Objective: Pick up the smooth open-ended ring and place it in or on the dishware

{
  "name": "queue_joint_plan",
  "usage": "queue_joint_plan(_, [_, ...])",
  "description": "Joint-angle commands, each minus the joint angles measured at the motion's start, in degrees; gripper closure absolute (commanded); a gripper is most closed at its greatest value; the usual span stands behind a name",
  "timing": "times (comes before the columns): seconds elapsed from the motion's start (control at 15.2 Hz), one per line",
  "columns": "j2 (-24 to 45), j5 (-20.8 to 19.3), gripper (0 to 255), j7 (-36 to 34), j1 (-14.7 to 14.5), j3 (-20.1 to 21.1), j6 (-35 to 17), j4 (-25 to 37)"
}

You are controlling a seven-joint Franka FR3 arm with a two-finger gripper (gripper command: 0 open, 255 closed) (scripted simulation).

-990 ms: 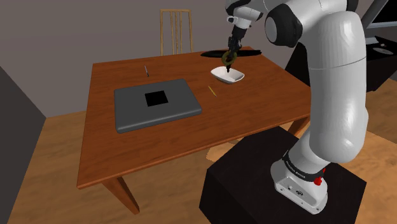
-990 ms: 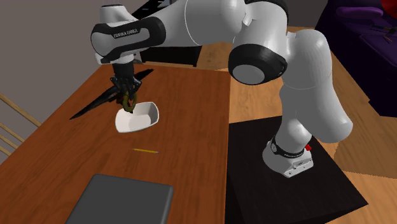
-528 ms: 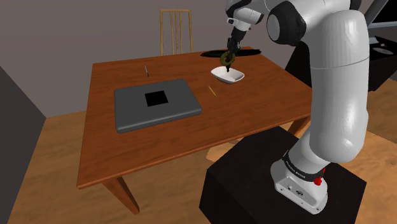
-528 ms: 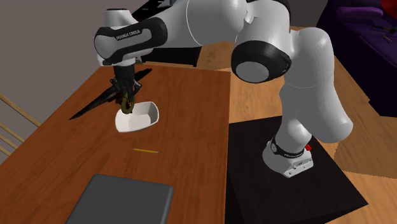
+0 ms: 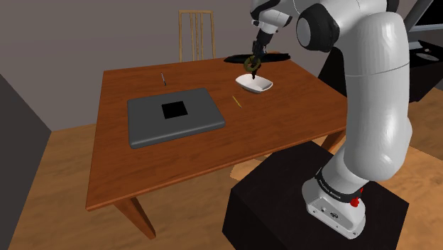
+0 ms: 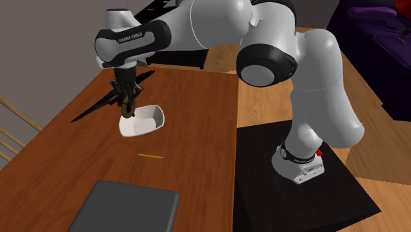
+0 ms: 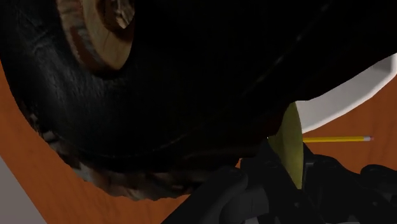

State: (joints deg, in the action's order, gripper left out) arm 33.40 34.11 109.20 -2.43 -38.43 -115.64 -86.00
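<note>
Since a second ago the claw (image 5: 254, 58) has slid a little off the middle of the white bowl (image 5: 257, 86), toward the shoulder view's left, carrying its load along. In the shoulder view its fingers are clamped on a dark, olive-tinged ring (image 5: 250, 66). The ring hangs below the fingertips, clear above the bowl's far rim and not touching it. The bowl stands on the wooden worktop (image 5: 192, 153). A long black strip (image 5: 277, 57) lies just behind the bowl, a yellow pencil (image 5: 237, 101) near its front, and a grey slab (image 5: 149, 121) well apart on the shoulder view's left.

From the second exterior view the claw (image 6: 126, 97) points straight down. The ring (image 6: 128, 107) hangs from it on edge, over the bowl's (image 6: 148, 122) rim on that view's left. The black strip (image 6: 92, 112) runs off behind the bowl. The pencil (image 6: 150, 156) lies in front of the bowl and the slab (image 6: 128, 207) farther out.

Along the wrist view, an olive edge of the ring (image 7: 289, 143) stands gripped between the dark fingers (image 7: 222, 197). A big dark, rough curve looms just ahead of them; whether it belongs to the ring I cannot tell. Beyond show the bowl's white wall (image 7: 356, 92) and the pencil (image 7: 337, 138) beside it on the worktop.
</note>
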Motion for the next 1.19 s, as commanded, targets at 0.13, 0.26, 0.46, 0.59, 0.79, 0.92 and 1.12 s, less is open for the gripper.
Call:
queue_joint_plan(0.13, [4.61, -1.29, 0, -0.56, 0.30, -0.35, -0.23, -0.88])
queue_joint_plan(0.26, [6.43, -0.31, 0, 0.23, 1.49, 0.18, -0.76, 0.06])
queue_joint_plan(0.46, [3.54, -1.28, 0, 0.21, -0.32, -1.66, 0.31, -1.83])
queue_joint_plan(0.59, [2.06, -2.45, 0, -0.47, -0.40, -2.42, 2.68, -0.64])
queue_joint_plan(0.79, [2.14, -2.29, 0, -0.39, -0.55, -2.65, 2.74, -0.63])
queue_joint_plan(0.92, [2.20, -2.18, 0, -0.34, -0.65, -2.80, 2.78, -0.62])
queue_joint_plan(1.12, [2.28, -2.03, 0, -0.26, -0.81, -3.02, 2.84, -0.61])
